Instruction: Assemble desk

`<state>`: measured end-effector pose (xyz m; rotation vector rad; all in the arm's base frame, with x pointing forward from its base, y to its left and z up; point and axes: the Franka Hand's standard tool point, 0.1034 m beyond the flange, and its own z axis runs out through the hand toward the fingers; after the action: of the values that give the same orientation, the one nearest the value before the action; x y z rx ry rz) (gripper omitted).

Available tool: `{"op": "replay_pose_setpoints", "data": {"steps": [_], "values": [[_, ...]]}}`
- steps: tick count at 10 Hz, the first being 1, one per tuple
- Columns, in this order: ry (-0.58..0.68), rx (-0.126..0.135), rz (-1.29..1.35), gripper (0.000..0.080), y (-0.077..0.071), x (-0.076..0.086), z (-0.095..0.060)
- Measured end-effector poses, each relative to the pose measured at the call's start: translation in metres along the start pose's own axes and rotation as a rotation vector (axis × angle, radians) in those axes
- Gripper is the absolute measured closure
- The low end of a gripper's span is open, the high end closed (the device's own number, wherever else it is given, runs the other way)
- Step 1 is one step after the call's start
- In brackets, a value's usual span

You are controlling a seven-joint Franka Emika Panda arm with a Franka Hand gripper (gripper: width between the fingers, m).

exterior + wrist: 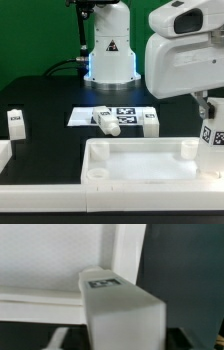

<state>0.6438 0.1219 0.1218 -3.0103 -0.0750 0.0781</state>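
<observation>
Desk tabletop lies nearest the exterior camera, and with a leg between the gripper's jaws standing in its corner socket (pinched or not, I cannot tell), I would confirm a firm, square hold before screwing the leg in.

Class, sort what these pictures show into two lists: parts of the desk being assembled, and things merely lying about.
Desk parts:
tabletop
leg at the exterior view's left
centre leg
leg beside it
leg under the arm

Lying about:
marker board
border rail
</observation>
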Motion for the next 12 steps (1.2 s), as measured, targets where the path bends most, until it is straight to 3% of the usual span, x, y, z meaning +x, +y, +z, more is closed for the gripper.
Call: {"op": "replay_pose_setpoints", "data": {"steps": [3,6,7,8,9,10,11,12], "values": [[0.066,0.003,0.206,0.0489,0.0032,0.003,-0.0001],[0.092,0.045,0.749,0.0489,0.0034,-0.002,-0.0002],[0.081,0.068,0.912,0.0489,0.0017,-0.0031,-0.0002],[0.059,0.117,1.024,0.0489,0.0056,-0.0019,-0.0005],[0.053,0.139,1.115,0.0489,0.0063,-0.0008,-0.0005],[0.051,0.14,1.128,0.0416,0.0047,-0.001,-0.0001],[0.052,0.14,1.112,0.0416,0.0046,-0.001,0.0],[0.053,0.138,1.099,0.0237,0.0047,-0.0011,0.0001]]}}
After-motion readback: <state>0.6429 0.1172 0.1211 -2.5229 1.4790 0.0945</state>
